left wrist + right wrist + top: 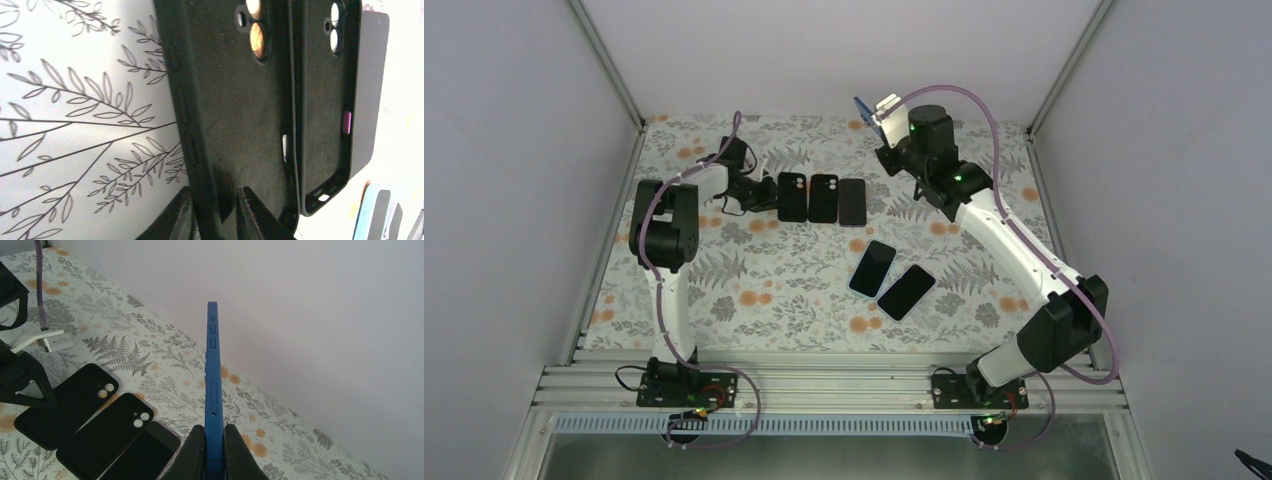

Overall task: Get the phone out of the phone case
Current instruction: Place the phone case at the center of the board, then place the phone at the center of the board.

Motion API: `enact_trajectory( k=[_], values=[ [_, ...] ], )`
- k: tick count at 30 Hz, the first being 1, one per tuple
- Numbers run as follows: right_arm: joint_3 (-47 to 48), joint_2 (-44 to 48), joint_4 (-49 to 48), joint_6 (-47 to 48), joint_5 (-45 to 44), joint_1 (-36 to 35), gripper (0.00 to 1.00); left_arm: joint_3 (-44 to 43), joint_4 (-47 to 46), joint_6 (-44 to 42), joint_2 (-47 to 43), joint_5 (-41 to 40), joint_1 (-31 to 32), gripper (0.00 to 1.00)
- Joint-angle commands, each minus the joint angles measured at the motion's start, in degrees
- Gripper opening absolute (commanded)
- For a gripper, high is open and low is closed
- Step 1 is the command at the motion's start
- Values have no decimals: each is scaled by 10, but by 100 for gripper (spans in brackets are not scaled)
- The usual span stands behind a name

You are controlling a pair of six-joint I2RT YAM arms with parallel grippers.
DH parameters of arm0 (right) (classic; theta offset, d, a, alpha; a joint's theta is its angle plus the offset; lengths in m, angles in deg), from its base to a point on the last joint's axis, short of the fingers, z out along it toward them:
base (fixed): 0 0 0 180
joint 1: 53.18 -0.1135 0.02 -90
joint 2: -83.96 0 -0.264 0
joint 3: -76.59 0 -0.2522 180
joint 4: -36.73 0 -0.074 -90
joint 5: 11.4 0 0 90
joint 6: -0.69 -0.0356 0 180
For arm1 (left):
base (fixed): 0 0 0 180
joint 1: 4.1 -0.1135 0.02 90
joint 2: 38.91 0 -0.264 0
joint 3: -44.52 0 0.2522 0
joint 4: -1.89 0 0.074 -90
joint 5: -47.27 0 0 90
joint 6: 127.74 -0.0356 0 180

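Right wrist view, lower centre: the right claw clamps the blue phone upright, above the worktop. The left claw straddles one wall of the empty case, likely steadying it; its grip is unclear.

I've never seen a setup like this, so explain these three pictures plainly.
Two robot arms, left and right, stand at a flowered table. One picture looks down from above; the others come from a camera on each wrist. On it lie a black case, a second case, a flat dark slab and two phones. The right claw is shut on a blue phone, held up on edge. The left claw straddles the black case's rim; whether it grips is unclear.
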Motion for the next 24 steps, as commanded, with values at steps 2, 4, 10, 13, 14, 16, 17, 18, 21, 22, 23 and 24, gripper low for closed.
enact_trajectory(
  k=[2,4,10,13,14,16,17,18,21,22,23,24],
  values=[
    [-1,8,-34,-11,6,4,4,5,9,-4,-16,-60,4,28],
    [-3,9,-34,-11,6,4,4,9,7,-3,-28,-74,4,32],
    [-4,12,-35,-8,11,4,4,25,-2,-2,-67,-98,4,51],
    [-2,13,-34,-7,14,4,4,38,-11,-3,-92,-101,4,77],
    [-1,13,-34,-7,15,4,4,40,-12,-5,-103,-99,4,91],
    [0,14,-34,-3,17,4,4,45,-16,-8,-121,-90,3,100],
    [1,14,-34,-1,18,3,4,45,-17,-8,-131,-84,2,100],
    [3,14,-35,2,20,3,4,45,-19,-9,-143,-78,1,100],
    [4,15,-37,12,22,2,4,43,-33,-5,-185,-61,-3,100],
    [6,15,-38,16,23,2,4,42,-40,-2,-198,-51,-5,100],
    [6,15,-40,22,24,2,4,39,-46,1,-217,-43,-6,100],
    [6,16,-43,27,26,2,4,33,-52,4,-230,-33,-6,100]
  ],
)
